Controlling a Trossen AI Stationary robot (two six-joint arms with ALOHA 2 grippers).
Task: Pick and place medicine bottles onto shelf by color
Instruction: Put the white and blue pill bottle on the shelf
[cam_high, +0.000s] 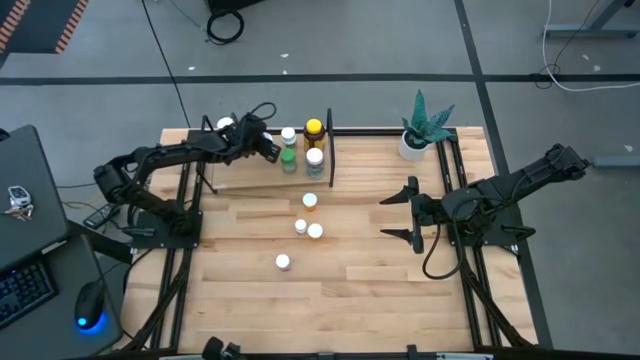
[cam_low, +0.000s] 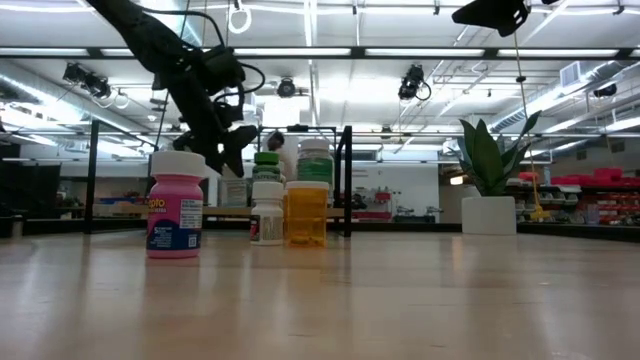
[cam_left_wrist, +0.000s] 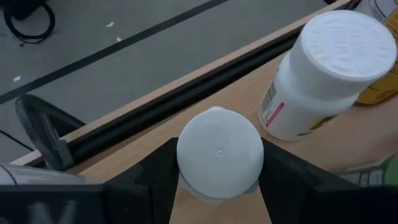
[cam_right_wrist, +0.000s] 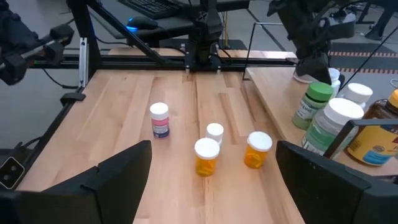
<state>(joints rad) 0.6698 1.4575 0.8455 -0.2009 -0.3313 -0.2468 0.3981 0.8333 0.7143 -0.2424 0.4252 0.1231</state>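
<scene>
My left gripper (cam_high: 267, 144) is over the back middle part of the shelf (cam_high: 240, 176), shut on a white-capped white bottle (cam_left_wrist: 219, 152). On the shelf stand another white bottle (cam_left_wrist: 326, 68), a green bottle (cam_high: 288, 158), a taller amber bottle with a yellow cap (cam_high: 313, 129) and a white-capped bottle (cam_high: 314, 158). On the table stand two orange bottles (cam_high: 310, 201) (cam_high: 315, 231), a small white one (cam_high: 300, 227) and a pink one (cam_high: 283, 262). My right gripper (cam_high: 401, 214) is open and empty, right of these bottles. My left gripper pinches the white bottle between its two fingers (cam_left_wrist: 155, 180), on opposite sides of its body just under the cap (cam_left_wrist: 219, 186). The fingers slant down at it from the table's left. The bottle stands upright; whether its base is on the shelf board I cannot tell.
A white pot with a green plant (cam_high: 424, 128) stands at the table's far right. Black rods frame the shelf, with an upright at its right end (cam_high: 330, 150). Open tabletop (cam_high: 350, 290) lies near the front edge.
</scene>
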